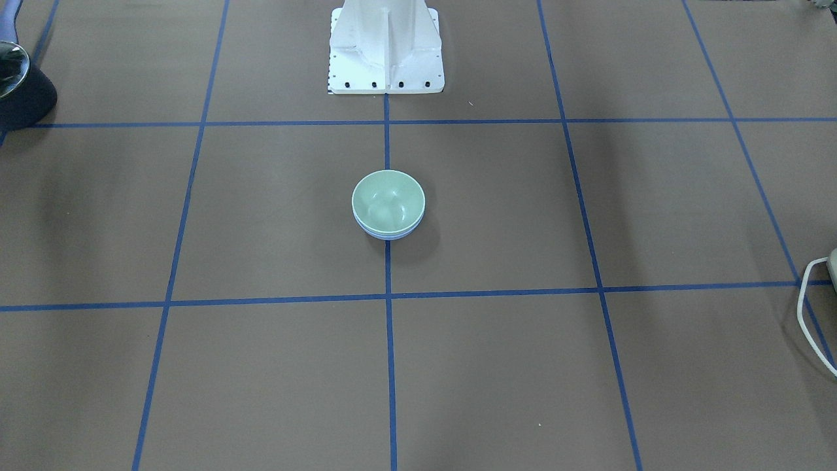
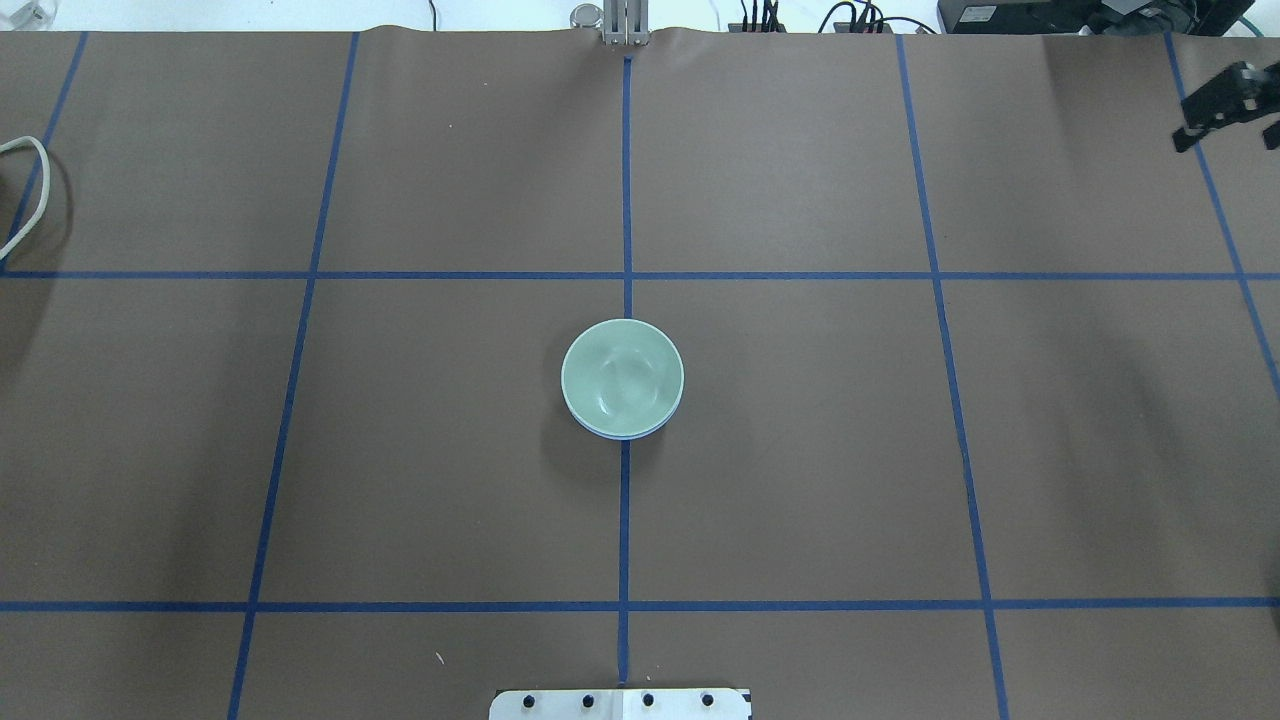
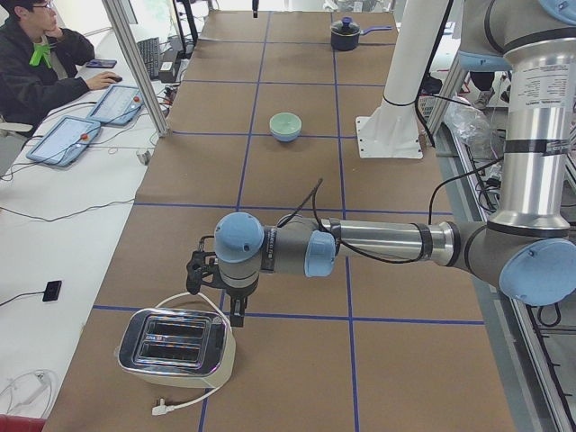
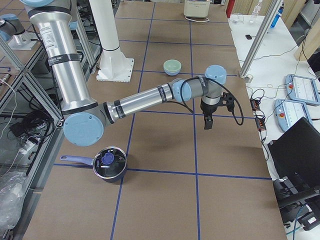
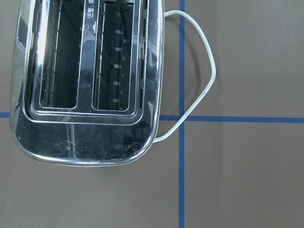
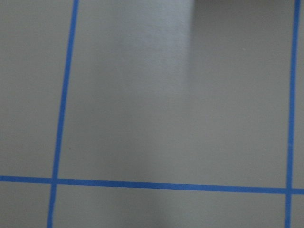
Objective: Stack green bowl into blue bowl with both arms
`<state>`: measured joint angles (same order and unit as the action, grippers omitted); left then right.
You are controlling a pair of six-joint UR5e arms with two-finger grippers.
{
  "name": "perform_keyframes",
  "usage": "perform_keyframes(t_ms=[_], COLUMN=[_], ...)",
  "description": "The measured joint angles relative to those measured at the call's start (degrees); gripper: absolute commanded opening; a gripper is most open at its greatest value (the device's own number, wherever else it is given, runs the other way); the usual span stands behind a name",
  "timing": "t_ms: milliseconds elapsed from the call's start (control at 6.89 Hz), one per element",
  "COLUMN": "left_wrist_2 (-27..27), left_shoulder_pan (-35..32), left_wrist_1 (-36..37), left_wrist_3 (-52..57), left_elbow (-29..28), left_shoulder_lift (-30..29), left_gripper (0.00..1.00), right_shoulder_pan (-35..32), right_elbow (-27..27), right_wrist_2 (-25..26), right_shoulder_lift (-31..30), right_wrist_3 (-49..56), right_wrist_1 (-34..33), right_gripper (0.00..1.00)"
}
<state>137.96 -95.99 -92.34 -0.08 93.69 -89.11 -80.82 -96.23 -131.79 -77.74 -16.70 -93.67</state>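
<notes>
The table (image 2: 800, 450) was a matte brown sheet gridded with blue tape. In the lower left of the exterior left view stood a rounded chrome two-slot toaster (image 3: 175, 342) with a looped white cord (image 5: 204, 71). The left gripper (image 3: 236, 313) hung just above the toaster's right end, fingers pointing down; it was wide open.

At mid-frame of the overhead view, on a tape line, the green bowl (image 2: 620, 375), round, smooth and glossy, sat nested upright in the blue bowl (image 1: 389, 235). Only a thin periwinkle crescent of the blue bowl showed below.

The right gripper (image 4: 208, 121) hung over bare table, well apart from the bowls; it was wide open. Farthest up in the exterior left view stood a dark lidded pot (image 3: 345, 34).
</notes>
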Motion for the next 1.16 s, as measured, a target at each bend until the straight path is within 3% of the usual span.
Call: perform_keyframes(t_ms=[580, 1160], left_wrist_2=[0.01, -0.06], left_shoulder_pan=[-0.12, -0.08], left_wrist_1=[-0.1, -2.53], left_wrist_3=[0.0, 0.0], left_elbow=[0.84, 0.96], left_shoulder_lift=[0.26, 2.41], left_gripper=[0.99, 0.99], right_shoulder_pan=[-8.05, -8.66], right_elbow=[-1.82, -2.08], right_wrist_2=[0.82, 1.01], right_shoulder_lift=[-13.98, -16.08], right_wrist_3=[13.5, 13.49], right_wrist_1=[0.52, 1.01], right_gripper=[1.0, 1.0])
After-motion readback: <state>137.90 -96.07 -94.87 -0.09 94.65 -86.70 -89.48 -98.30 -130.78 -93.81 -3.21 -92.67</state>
